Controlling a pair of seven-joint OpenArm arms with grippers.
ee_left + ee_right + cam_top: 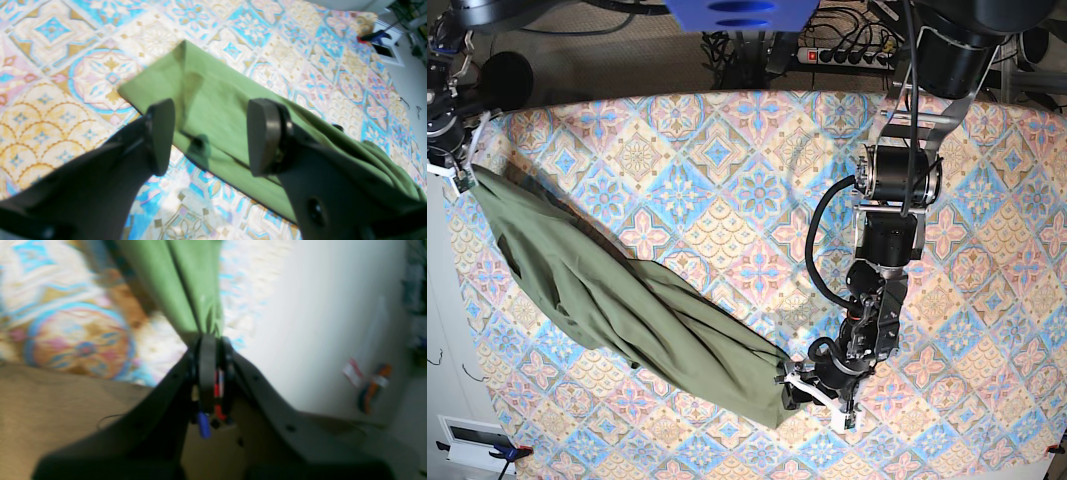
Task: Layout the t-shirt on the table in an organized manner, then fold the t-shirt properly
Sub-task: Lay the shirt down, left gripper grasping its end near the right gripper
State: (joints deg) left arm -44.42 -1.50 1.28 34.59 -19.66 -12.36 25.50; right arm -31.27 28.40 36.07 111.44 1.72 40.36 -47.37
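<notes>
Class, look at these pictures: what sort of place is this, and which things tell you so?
Probably a robotics lab or test room: two robot arms work over a table with a tile-print cloth, a power strip and cables lie behind, and one t-shirt is stretched out.

Bare table [727,170] lies open beyond the t-shirt [627,310], which stretches diagonally between both arms.

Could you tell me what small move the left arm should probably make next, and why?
Probably close the left gripper on the t-shirt corner. Its fingers stand open over that end, while the right gripper pinches the far end, so the shirt stretches bunched across the table.
</notes>
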